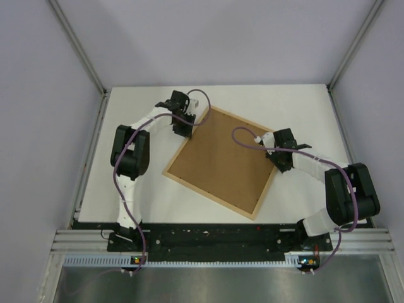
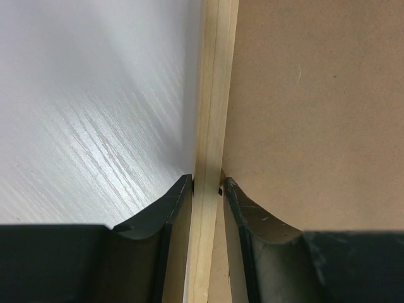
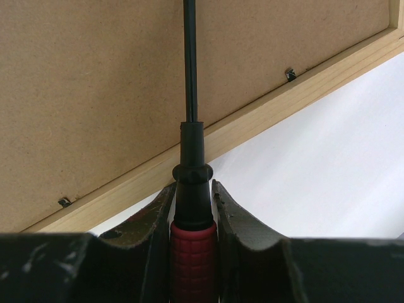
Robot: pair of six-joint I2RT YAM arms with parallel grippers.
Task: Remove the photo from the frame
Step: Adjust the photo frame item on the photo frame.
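Frame (image 2: pixel 208 126) lies face-down on counter (image 2: pixel 95 95) with brown backing board (image 2: pixel 315 113) up, so photo is hidden. Left fingers (image 2: pixel 158 221) straddle the pale wood rim but do not pinch it yet: one finger on the outer side over the counter, the other on the inner side over the board. The rim runs straight ahead from between the tips. Right fingers (image 3: pixel 246 221) clamped on a screwdriver (image 3: pixel 192 189): red knurled grip between them, black collar at the tips, thin black shaft pointing straight ahead. The shaft crosses the frame's rim just beyond the fingertips and carries on over the board; its tip is out of view. Two small metal tabs (image 3: pixel 290 74) sit at that rim's inner edge, one left of the shaft, one farther ahead to its right.
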